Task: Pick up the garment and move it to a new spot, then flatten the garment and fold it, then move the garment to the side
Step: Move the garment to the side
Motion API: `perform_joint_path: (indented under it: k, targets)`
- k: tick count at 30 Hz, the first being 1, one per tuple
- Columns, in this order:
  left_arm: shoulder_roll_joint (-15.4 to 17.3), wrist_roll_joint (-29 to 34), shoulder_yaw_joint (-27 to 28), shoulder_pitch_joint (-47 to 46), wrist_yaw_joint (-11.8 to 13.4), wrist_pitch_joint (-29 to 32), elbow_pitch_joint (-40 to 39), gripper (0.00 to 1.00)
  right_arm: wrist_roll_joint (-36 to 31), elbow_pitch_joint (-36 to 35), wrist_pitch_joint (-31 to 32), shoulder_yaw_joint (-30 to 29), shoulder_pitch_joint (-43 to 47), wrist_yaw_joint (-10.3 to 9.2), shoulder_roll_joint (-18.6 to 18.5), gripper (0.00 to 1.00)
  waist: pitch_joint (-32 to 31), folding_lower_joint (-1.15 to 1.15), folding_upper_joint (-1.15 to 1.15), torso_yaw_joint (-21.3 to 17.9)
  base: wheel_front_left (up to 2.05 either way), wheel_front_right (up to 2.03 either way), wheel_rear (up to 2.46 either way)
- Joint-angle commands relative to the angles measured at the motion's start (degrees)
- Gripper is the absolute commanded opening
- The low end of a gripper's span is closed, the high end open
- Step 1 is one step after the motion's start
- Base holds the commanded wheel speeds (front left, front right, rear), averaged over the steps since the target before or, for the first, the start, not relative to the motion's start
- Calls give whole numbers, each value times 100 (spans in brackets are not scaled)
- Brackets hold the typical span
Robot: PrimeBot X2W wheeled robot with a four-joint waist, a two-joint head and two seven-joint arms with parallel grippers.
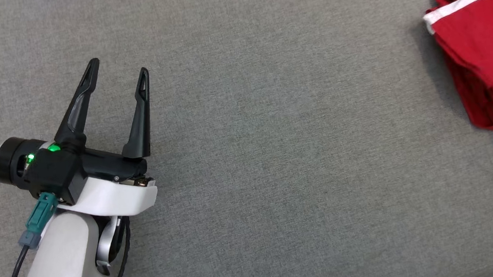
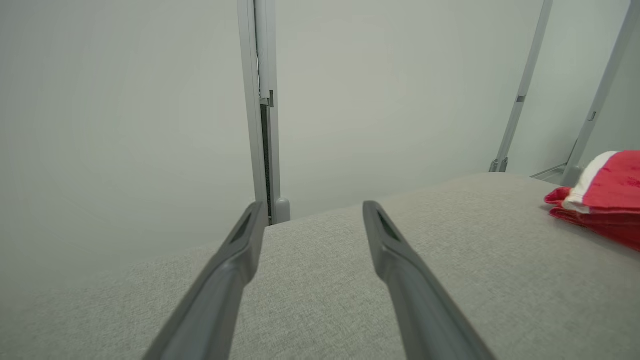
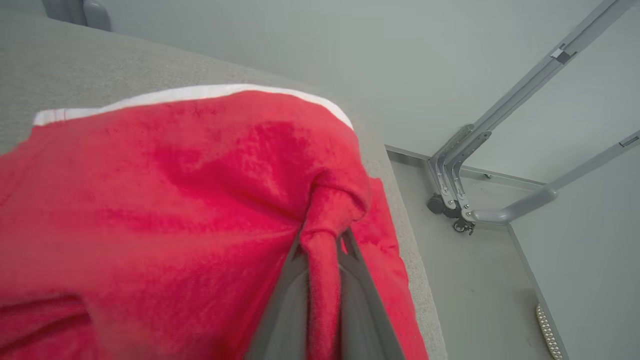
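Note:
The garment [image 1: 481, 49] is red with white stripes and lies bunched at the far right of the grey fabric surface [image 1: 274, 154]. In the right wrist view a fold of the garment [image 3: 175, 200] is pinched between the fingers of my right gripper [image 3: 324, 240], which is shut on it near the surface's right edge. My left gripper [image 1: 118, 66] hovers open at the left, far from the cloth, with nothing between its fingers. The left wrist view has the left gripper [image 2: 312, 206] pointing over the surface, with the garment [image 2: 607, 197] off to the right.
The grey surface ends close beside the garment, and the floor [image 3: 480, 280] drops away past that edge. A grey metal frame [image 3: 460, 190] with small wheels stands on the floor there. A pale wall with a vertical post [image 2: 265, 110] rises behind the surface's far edge.

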Motion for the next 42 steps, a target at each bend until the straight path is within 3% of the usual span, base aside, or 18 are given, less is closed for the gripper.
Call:
perform_joint_path:
  k: [1,2,3,4,5,12,19,25,30,42]
  targets:
    - [43,51,5,-97,-10,9,-35,100,11,51,-48,-27,-63,-14,12,0,154,0,0,79,0,0,0]
    - [52,56,-2,-132,-19,21,-58,100,55,178,-79,-87,-77,-14,65,0,212,0,0,97,0,0,0]
    - [65,66,-10,-167,-29,30,-78,100,119,312,-100,-141,-92,-13,153,14,261,0,0,108,0,0,0]
    - [84,77,-15,-184,-40,54,-91,100,128,483,-112,-207,-94,-13,195,49,298,0,0,120,0,0,0]
    - [96,83,-24,-200,-34,54,-88,100,195,653,-98,-277,-92,-13,269,100,322,0,0,125,0,0,0]
    - [165,22,14,-37,29,43,41,100,378,1257,-522,-541,155,-13,812,100,81,0,0,22,0,0,0]
    - [117,-109,64,402,159,-21,232,100,657,988,-1059,-766,829,-13,1166,100,-587,0,0,-181,0,0,0]
    - [91,-237,174,850,318,-47,364,100,426,-50,-1200,-1148,1486,-13,1499,100,-1151,0,0,-296,0,0,0]
    - [68,-363,273,1249,459,-40,438,100,-176,-1113,-1190,-1525,2052,-12,1953,100,-1582,0,0,-213,0,0,0]
    - [-28,-661,448,1905,669,-51,571,100,-1406,-3209,-184,-1688,3132,-12,3184,100,-2280,0,0,595,0,0,0]
